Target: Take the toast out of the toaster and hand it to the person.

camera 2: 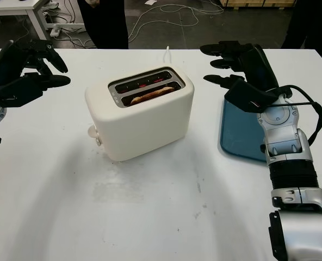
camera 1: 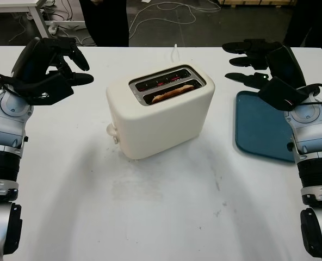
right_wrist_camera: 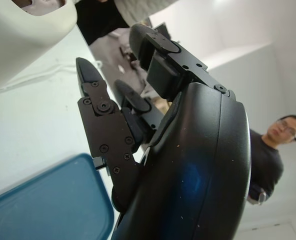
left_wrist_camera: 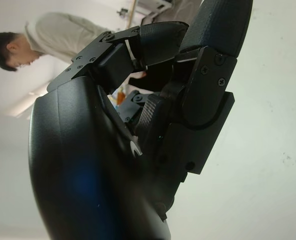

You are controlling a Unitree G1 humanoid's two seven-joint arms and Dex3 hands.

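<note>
White table, scuffed and faintly stained near the middle. Beyond its far edge, dark floor with loose white cables, a white table leg at far left, and a person's dark trouser legs standing just behind the far edge. One cream toaster at the centre, two slots, turned at an angle, a lever knob on its near left end. One slice of toast sitting low in the nearer slot; red glow inside the farther slot. One blue tray flat on the table to the right of the toaster, apart from it, partly covered by the right arm. Left hand raised over the far left of the table, well apart from the toaster, holding nothing, fingers nearly closed and pointing toward the centre. Right hand raised over the far end of the tray, holding nothing, fingers stretched out wide toward the toaster. A person in a light top in the left wrist view; a person in a dark top in the right wrist view.
</note>
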